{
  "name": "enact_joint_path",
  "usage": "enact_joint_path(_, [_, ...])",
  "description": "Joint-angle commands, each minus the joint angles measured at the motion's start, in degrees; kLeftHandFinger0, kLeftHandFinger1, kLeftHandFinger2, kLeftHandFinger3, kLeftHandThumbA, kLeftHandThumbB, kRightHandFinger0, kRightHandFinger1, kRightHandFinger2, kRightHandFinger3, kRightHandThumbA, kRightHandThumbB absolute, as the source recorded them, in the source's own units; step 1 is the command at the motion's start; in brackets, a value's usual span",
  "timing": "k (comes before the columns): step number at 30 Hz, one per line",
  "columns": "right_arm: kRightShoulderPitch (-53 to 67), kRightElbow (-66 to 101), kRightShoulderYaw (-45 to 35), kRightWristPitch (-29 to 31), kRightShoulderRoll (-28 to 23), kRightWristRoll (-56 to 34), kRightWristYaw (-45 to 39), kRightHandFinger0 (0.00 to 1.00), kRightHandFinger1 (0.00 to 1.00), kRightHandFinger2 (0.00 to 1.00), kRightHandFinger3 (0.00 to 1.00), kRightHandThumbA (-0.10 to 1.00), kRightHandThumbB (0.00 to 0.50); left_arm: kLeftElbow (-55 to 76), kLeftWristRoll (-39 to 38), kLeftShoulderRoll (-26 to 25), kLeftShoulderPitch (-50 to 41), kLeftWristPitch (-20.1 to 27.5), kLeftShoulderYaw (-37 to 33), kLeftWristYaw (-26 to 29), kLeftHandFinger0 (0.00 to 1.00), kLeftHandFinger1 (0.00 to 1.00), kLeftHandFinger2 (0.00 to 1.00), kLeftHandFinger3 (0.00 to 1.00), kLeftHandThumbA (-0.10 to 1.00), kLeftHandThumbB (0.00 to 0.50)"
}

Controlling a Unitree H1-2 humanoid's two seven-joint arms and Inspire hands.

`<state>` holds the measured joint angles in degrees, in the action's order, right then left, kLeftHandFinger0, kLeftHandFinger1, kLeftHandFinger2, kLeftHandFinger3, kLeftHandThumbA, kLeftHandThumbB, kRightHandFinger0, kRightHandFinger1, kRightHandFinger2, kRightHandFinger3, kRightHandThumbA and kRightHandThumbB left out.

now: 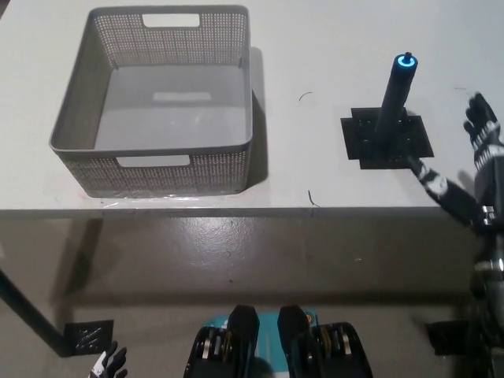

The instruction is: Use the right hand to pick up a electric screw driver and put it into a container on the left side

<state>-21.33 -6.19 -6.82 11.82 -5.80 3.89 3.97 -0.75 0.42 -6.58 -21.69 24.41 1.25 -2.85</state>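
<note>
The electric screwdriver [394, 98] stands upright on a black square base [387, 141] at the table's right, a blue ring glowing on its top. My black right hand [471, 164] is raised over the table's right edge, open, with fingers spread a little to the right of the base and not touching it. The grey perforated container [153, 161] sits at the table's left, nothing inside it. My black left hand [110, 365] rests low at the bottom left, only its fingertips showing.
The white table [315, 47] ends in a front edge running across the picture's middle. Below it lies grey floor with a dark table leg [27, 315] at the lower left.
</note>
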Motion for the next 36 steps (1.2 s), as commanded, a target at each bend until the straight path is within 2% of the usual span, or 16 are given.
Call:
enact_joint_path(1, [-5.33, -3.93, -1.02, -3.00, -0.68, -0.95, 1.29, 1.00, 1.00, 1.00, 1.00, 0.97, 0.362, 1.38, -1.12, -0.83, 0.60, 2.52, 0.58, -0.34, 1.00, 1.00, 1.00, 1.00, 0.96, 0.184])
enact_joint_path(3, [-7.37, -6.93, -1.04, -3.27, -0.76, -0.99, 1.40, 1.00, 1.00, 1.00, 1.00, 0.95, 0.342, 1.41, -1.53, -0.81, 0.78, 2.52, 0.67, -0.41, 1.00, 1.00, 1.00, 1.00, 0.95, 0.167])
enact_joint_path(7, [-9.44, -11.59, -0.64, -2.23, -0.56, -0.64, 1.58, 1.00, 1.00, 1.00, 1.00, 0.94, 0.364, 1.48, -2.11, -0.93, 0.43, 2.49, 0.58, -0.83, 1.00, 1.00, 1.00, 1.00, 0.93, 0.157])
enact_joint_path(8, [-9.73, -12.41, -0.46, -1.85, -0.51, -0.41, 1.65, 1.00, 1.00, 1.00, 1.00, 0.93, 0.354, 1.56, -1.83, -1.00, 0.36, 2.51, 0.55, -0.90, 1.00, 1.00, 1.00, 1.00, 0.94, 0.154])
enact_joint_path(11, [-10.81, -15.17, -0.01, -1.51, -0.42, -0.27, 1.47, 1.00, 1.00, 1.00, 1.00, 0.92, 0.364, 1.64, -2.02, -0.72, 0.12, 2.40, 0.54, -0.90, 1.00, 1.00, 1.00, 1.00, 0.95, 0.167])
enact_joint_path(12, [-11.25, -16.82, 0.44, -1.26, -0.62, 0.35, 1.46, 1.00, 1.00, 1.00, 1.00, 0.94, 0.344, 1.62, -2.20, -0.71, -0.08, 2.52, 0.53, -1.02, 1.00, 1.00, 1.00, 1.00, 0.94, 0.155])
enact_joint_path(16, [-13.06, -21.92, 0.27, -0.90, -0.97, -0.42, 1.27, 1.00, 1.00, 1.00, 1.00, 0.95, 0.361, 1.63, -2.51, -0.87, -0.27, 2.52, 0.47, -1.23, 1.00, 1.00, 1.00, 1.00, 0.94, 0.152])
enact_joint_path(19, [-14.58, -25.27, 0.14, -0.76, -1.34, -0.88, 0.91, 1.00, 1.00, 1.00, 1.00, 0.94, 0.377, 1.52, -2.29, -0.64, -0.42, 2.52, 0.31, -1.16, 1.00, 1.00, 1.00, 1.00, 0.94, 0.168])
enact_joint_path(23, [-17.17, -30.27, 0.40, 0.93, -1.88, -0.78, 0.70, 1.00, 1.00, 1.00, 1.00, 0.93, 0.354, 1.33, -2.13, -0.55, -0.53, 2.52, 0.10, -1.23, 1.00, 1.00, 1.00, 1.00, 0.95, 0.178])
enact_joint_path(28, [-19.25, -34.41, 0.39, 1.65, -2.08, -1.07, 0.57, 1.00, 1.00, 1.00, 1.00, 0.94, 0.370, 1.36, -1.57, -0.40, -0.96, 2.52, 0.05, -1.10, 1.00, 1.00, 1.00, 1.00, 0.95, 0.156])
enact_joint_path(32, [-20.30, -36.52, -0.08, 2.31, -2.18, -1.74, 0.54, 1.00, 1.00, 1.00, 1.00, 0.94, 0.345, 1.11, -2.21, -0.51, -1.20, 2.52, -0.05, -1.61, 1.00, 1.00, 1.00, 1.00, 0.95, 0.160])
enact_joint_path(36, [-21.73, -38.83, -0.63, 2.82, -2.44, -2.74, 0.60, 1.00, 1.00, 1.00, 1.00, 0.97, 0.354, 1.01, -2.19, -0.56, -1.08, 2.52, 0.03, -1.85, 1.00, 1.00, 1.00, 1.00, 0.96, 0.153])
